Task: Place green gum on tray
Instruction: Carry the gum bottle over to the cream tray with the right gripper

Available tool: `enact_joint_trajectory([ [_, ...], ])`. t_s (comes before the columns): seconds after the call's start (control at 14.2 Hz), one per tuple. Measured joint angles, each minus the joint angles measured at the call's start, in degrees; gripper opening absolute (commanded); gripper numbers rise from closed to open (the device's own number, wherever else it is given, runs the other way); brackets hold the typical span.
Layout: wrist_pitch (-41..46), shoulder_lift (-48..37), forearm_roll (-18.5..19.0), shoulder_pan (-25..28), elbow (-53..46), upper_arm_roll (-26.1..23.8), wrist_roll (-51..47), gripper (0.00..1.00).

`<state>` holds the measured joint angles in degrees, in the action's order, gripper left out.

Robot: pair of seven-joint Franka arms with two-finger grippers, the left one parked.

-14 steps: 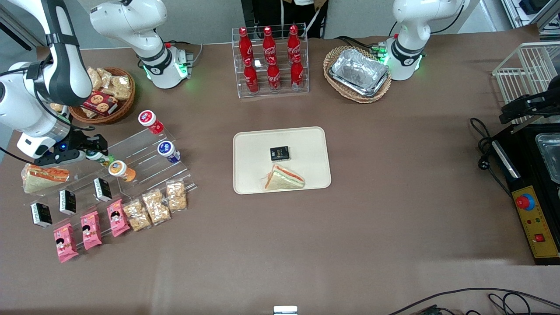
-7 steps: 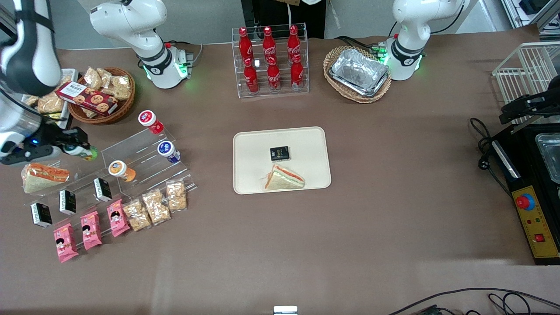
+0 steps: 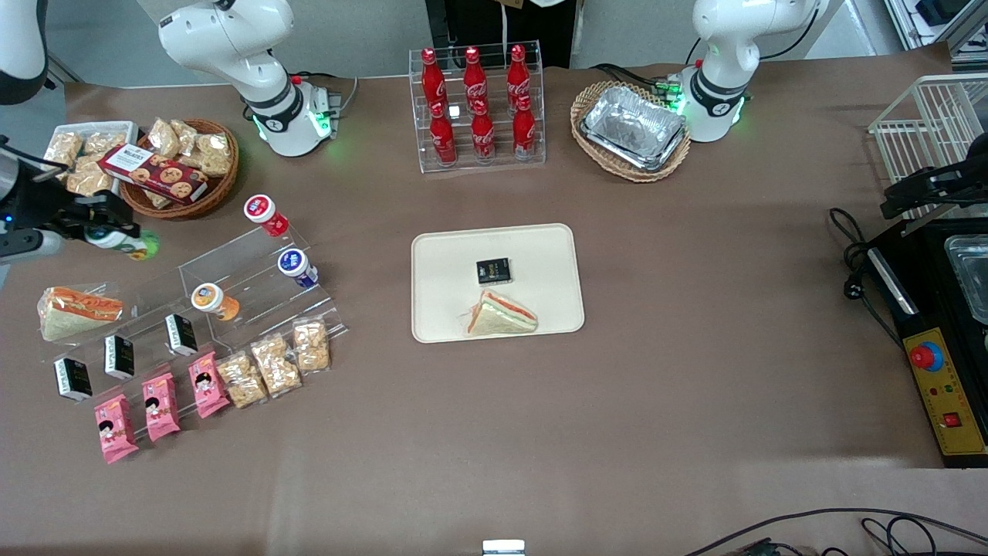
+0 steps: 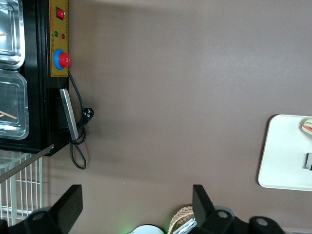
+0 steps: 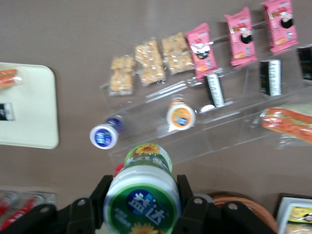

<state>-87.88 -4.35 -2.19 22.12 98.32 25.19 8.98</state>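
My right gripper [image 3: 108,228] is shut on the green gum [image 3: 127,242], a small green bottle with a white lid, and holds it in the air above the table at the working arm's end, between the wicker snack basket [image 3: 220,193] and the clear stepped stand [image 3: 255,286]. In the right wrist view the gum [image 5: 142,197] fills the space between the two black fingers [image 5: 192,209], lid toward the camera. The cream tray [image 3: 540,247] lies at the table's middle with a black box [image 3: 493,270] and a wrapped sandwich [image 3: 500,315] on it; its corner shows in the wrist view [image 5: 34,107].
On the stand are a red bottle [image 3: 265,213], a blue bottle [image 3: 296,267], an orange bottle [image 3: 213,300], black boxes and a sandwich [image 3: 77,310]. Pink packs [image 3: 158,403] and biscuit bags [image 3: 276,361] lie nearer the camera. A cola rack [image 3: 478,104] and foil-tray basket [image 3: 631,130] stand farther away.
My gripper already held the green gum and has carried it higher up and away from the front camera, toward the table's edge at the working arm's end.
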Motion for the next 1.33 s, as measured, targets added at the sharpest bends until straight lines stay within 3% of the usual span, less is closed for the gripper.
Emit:
enact_joint_trajectory([
  [0.42,-1.99,4.15,-3.33,20.92,-0.24,-0.63,-29.12,0.38],
  [0.7,-17.3,5.55,-3.55,31.6,9.99,-0.57,-41.62,0.38],
  [0.98,-34.52,8.33,-3.59,37.96,22.02,-0.51,-47.47,0.38],
  [1.19,-40.49,12.4,-3.59,40.79,24.39,-0.49,-49.06,0.38],
  [1.33,-43.96,15.59,-6.88,41.86,24.62,-0.48,-49.31,0.38],
])
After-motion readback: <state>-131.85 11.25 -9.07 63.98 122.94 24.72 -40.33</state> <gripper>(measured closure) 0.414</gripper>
